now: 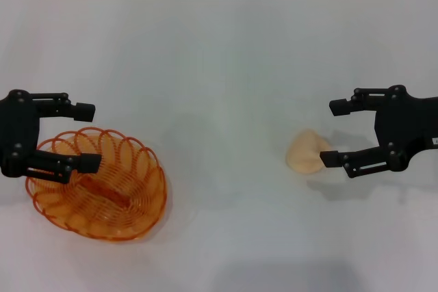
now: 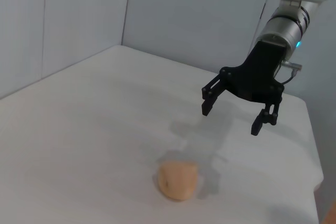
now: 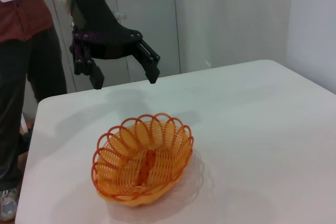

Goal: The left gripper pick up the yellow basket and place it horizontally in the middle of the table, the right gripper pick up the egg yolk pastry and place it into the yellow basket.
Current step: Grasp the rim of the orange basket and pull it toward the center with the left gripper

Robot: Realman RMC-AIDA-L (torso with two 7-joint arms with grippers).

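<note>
Your black left end effector [image 1: 87, 135] wide above orange wire basket [image 1: 102, 189] | right end effector [image 1: 334, 133] wide beside peach pastry [image 1: 308, 152] | white surface [image 1: 219, 66]

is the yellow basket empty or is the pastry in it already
Empty: the yellow basket holds nothing, and the egg yolk pastry lies on the table apart from it.

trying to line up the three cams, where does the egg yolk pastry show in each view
Head view: the egg yolk pastry lies on the table's right half, beside the open right gripper.
Left wrist view: the pastry sits low in the picture, nearer the camera than the right gripper.
Right wrist view: not in it.
Shared landmark: the right gripper.
</note>
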